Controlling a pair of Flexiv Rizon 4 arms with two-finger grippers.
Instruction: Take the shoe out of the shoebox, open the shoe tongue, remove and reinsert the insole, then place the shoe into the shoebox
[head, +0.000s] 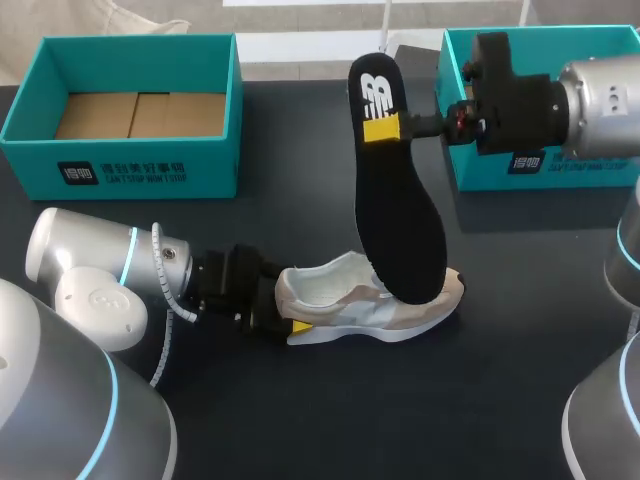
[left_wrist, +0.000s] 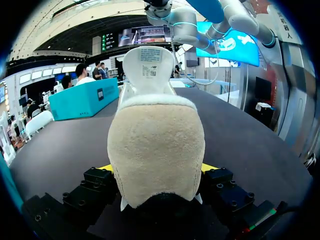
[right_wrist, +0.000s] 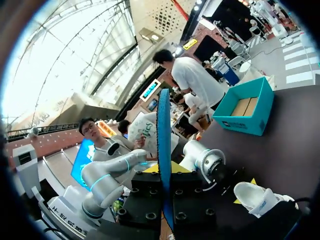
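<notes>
- Shoe (head: 370, 305): lies on the dark table (head: 400, 430) near its middle, sole down, opening upward. In the left wrist view the tongue (left_wrist: 149, 65) stands upright, clear of the opening.
- Left gripper (head: 275, 310): fingers clamp the heel of the shoe from both sides, yellow tips pressed to the heel counter. Judgement: this grip is the anchor and should hold firm and level while the insole is worked.
- Right gripper (head: 400, 127): fingers pinch the heel end of the black insole (head: 395, 200), raised above the table. In the right wrist view the insole sits edge-on between the two fingers.
- Insole: hangs steeply, its toe end in the air well above the shoe's front part. The tip is outside the shoe.
- Step in hand, as judged: the insole exchange. Whether it is coming out or going in is not evident.
- Advice: travel along the shoe's length, lowering the angle if inserting, so the toe end slides under the tongue without folding.
- Risk: a steep push could buckle the insole or tip the shoe.
- Teal shoebox (head: 120, 170): open at the table's far left, well apart. A second teal box (head: 480, 175) stands behind the right gripper.
</notes>
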